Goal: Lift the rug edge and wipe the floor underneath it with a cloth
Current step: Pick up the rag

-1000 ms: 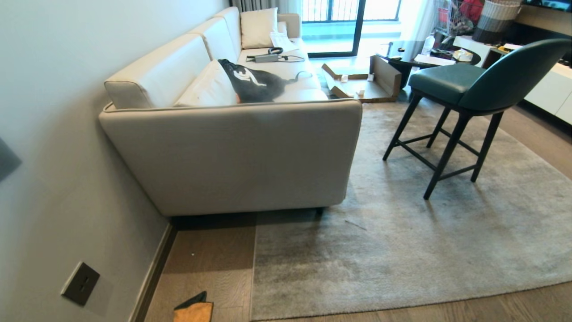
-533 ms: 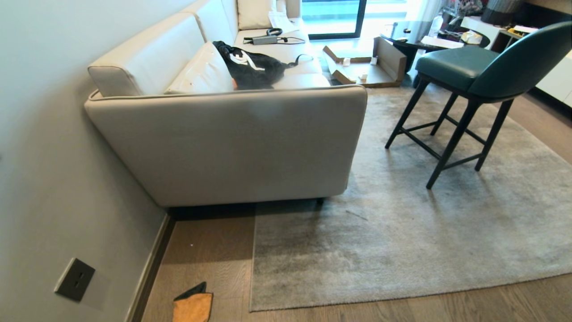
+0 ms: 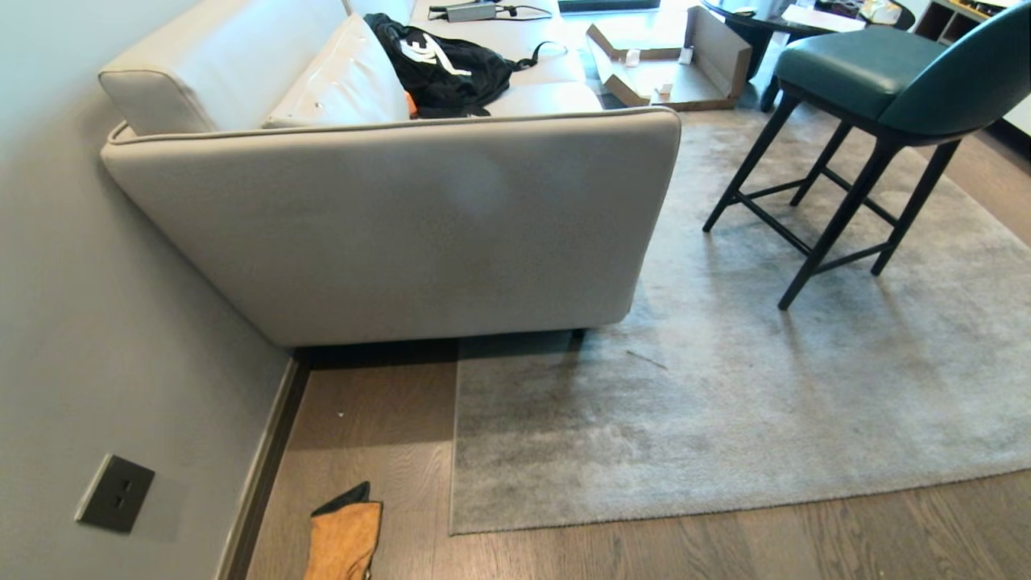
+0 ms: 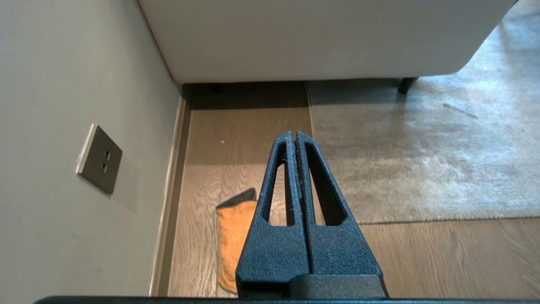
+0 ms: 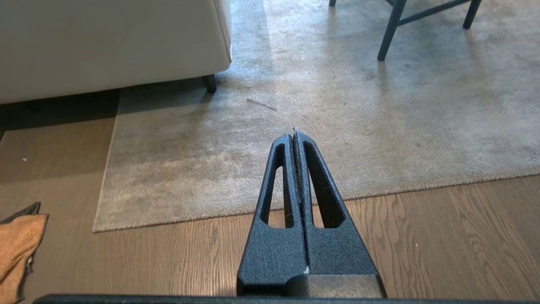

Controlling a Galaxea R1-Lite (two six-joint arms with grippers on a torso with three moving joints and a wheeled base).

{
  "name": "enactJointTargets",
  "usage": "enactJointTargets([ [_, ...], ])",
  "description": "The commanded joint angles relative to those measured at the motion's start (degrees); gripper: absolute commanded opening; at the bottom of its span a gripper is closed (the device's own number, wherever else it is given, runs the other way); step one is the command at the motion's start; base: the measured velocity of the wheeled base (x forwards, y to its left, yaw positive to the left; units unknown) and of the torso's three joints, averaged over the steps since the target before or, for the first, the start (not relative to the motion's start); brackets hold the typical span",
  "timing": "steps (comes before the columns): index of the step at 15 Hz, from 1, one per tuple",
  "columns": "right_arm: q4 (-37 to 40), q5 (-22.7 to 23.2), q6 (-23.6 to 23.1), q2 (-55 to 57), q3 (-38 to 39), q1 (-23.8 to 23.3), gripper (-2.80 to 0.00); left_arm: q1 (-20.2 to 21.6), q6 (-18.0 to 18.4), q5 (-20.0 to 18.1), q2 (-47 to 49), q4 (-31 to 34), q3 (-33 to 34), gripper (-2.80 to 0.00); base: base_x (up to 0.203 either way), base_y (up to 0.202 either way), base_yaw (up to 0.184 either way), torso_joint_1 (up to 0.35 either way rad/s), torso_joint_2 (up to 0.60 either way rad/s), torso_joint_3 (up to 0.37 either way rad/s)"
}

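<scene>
The grey rug lies flat, its near edge (image 3: 644,515) and square corner (image 3: 455,528) resting on the brown wood floor (image 3: 387,435). A mustard-orange cloth (image 3: 345,538) with a black flap lies on the floor between the rug corner and the wall. Neither gripper shows in the head view. The left gripper (image 4: 294,135) is shut and empty, high above the floor, with the cloth (image 4: 234,236) below and beside it. The right gripper (image 5: 294,135) is shut and empty, above the rug edge (image 5: 253,211); the cloth (image 5: 17,245) sits far off to its side.
A beige sofa (image 3: 419,217) stands over the rug's far corner against the grey wall (image 3: 97,322), which carries a dark socket plate (image 3: 115,503) and a skirting strip (image 3: 262,475). A green bar chair (image 3: 870,105) stands on the rug at the right.
The head view has tilted downward: sofa and chair slid up the picture, and more of the near floor and cloth shows. Nothing in the room has moved.
</scene>
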Motion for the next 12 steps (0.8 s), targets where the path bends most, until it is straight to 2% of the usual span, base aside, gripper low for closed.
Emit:
enactJointTargets([
  [1,0.0,0.0,0.0,0.0,0.0,0.0,-2.8,0.0,0.0,0.0,0.0,0.0,0.0,-2.8,0.0,0.0,0.0,0.011,0.0,-0.201],
  [12,0.0,0.0,0.0,0.0,0.0,0.0,-2.8,0.0,0.0,0.0,0.0,0.0,0.0,-2.8,0.0,0.0,0.0,0.003,0.0,-0.2],
])
